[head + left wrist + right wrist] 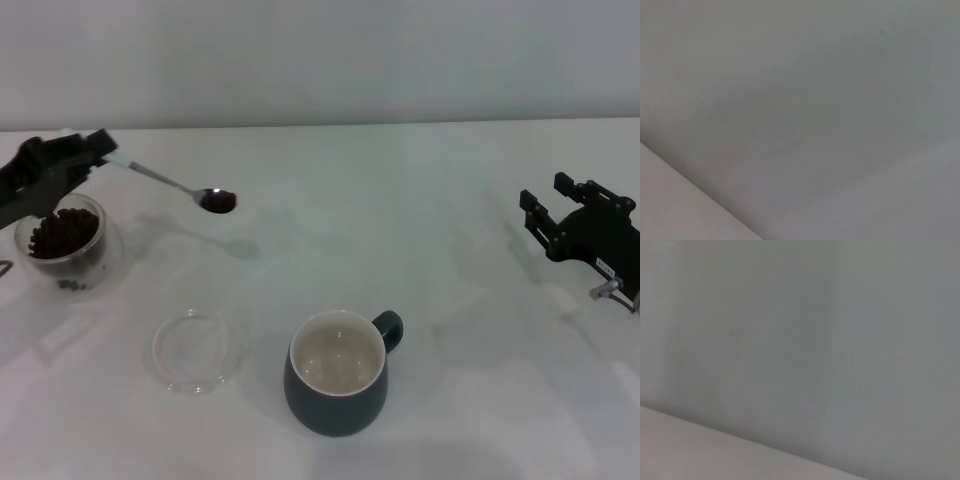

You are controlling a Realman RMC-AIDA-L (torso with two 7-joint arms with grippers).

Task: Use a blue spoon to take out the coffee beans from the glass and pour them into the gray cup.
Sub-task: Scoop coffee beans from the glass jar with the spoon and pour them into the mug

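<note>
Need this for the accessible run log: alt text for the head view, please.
The left hand holds the blue spoon in the air, its bowl loaded with coffee beans, just right of the glass of beans. Nearer the camera sit an empty gray cup and a flat clear glass dish; the right hand hangs idle at far right.

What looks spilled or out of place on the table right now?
A few coffee beans lie on the table at the foot of the glass, outside it, so they look spilled. The blue spoon, held by the left end effector, carries its load level. The gray cup stands upright.
</note>
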